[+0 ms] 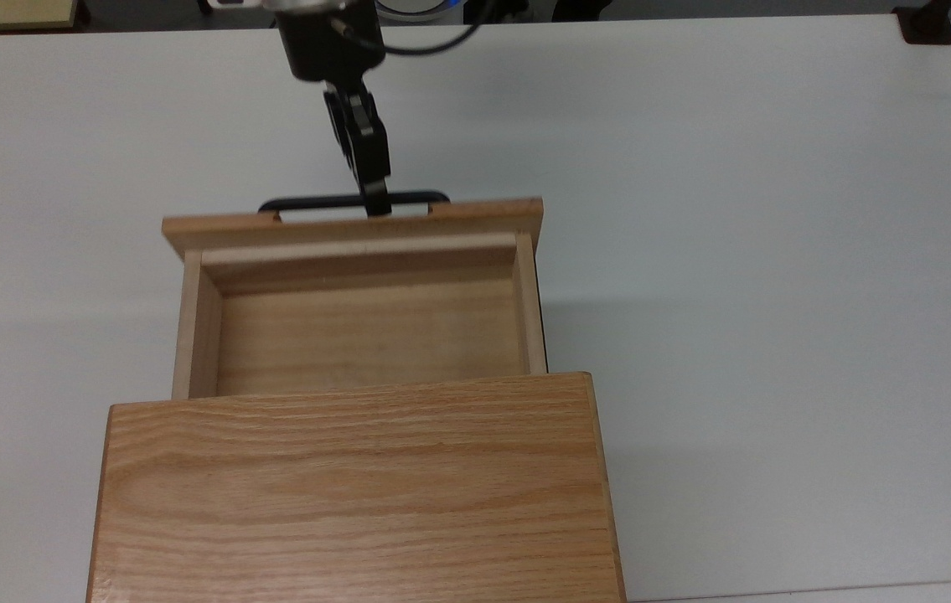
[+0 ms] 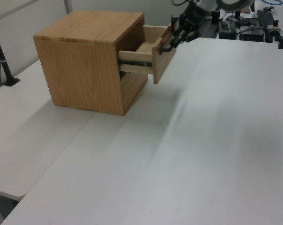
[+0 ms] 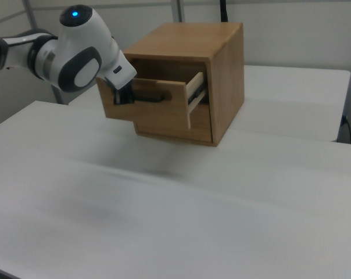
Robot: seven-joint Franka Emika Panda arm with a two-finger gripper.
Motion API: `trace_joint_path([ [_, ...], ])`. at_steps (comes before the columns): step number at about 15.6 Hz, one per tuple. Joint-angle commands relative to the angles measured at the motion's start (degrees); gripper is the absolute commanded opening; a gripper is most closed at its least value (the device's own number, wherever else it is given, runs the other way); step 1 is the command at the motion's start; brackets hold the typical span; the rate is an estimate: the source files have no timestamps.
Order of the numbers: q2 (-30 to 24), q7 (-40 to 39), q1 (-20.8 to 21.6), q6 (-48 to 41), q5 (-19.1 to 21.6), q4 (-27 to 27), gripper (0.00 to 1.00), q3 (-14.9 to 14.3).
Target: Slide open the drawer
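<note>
End effector (image 1: 376, 203) grips handle (image 1: 307, 203); drawer (image 1: 366, 335) extended over bare table (image 1: 777, 251).

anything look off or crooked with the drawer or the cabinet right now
Nothing stands out. The drawer is pulled well out of the cabinet, level and square to it, its tray bare. The gripper is on the black handle.

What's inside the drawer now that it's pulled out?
The exposed part of the drawer shows bare wooden floor and walls, with nothing lying in it. Its rear stretch sits under the cabinet top, so that part is hidden. The gripper is at the handle.
</note>
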Motion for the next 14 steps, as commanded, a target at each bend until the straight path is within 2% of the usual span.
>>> trace_joint_path([
  [1,-8.5,-6.7,0.2,-8.9,3.0,-3.5,0.07,-0.3],
  [5,-8.6,-9.3,-0.1,-14.1,3.0,-3.7,0.11,-0.4],
  [7,-8.5,-9.5,-0.1,-16.4,3.0,-3.7,0.15,-0.4],
  [9,-8.5,-9.7,-0.8,-18.3,3.0,-3.3,0.51,-0.4],
  [11,-8.5,-10.2,-0.9,-20.5,2.9,-2.5,0.80,-0.4],
  [13,-8.6,-14.3,-0.9,-25.3,2.8,-0.8,0.96,-0.5],
  [14,-8.9,-17.2,-0.9,-28.3,2.3,0.4,1.00,-0.5],
])
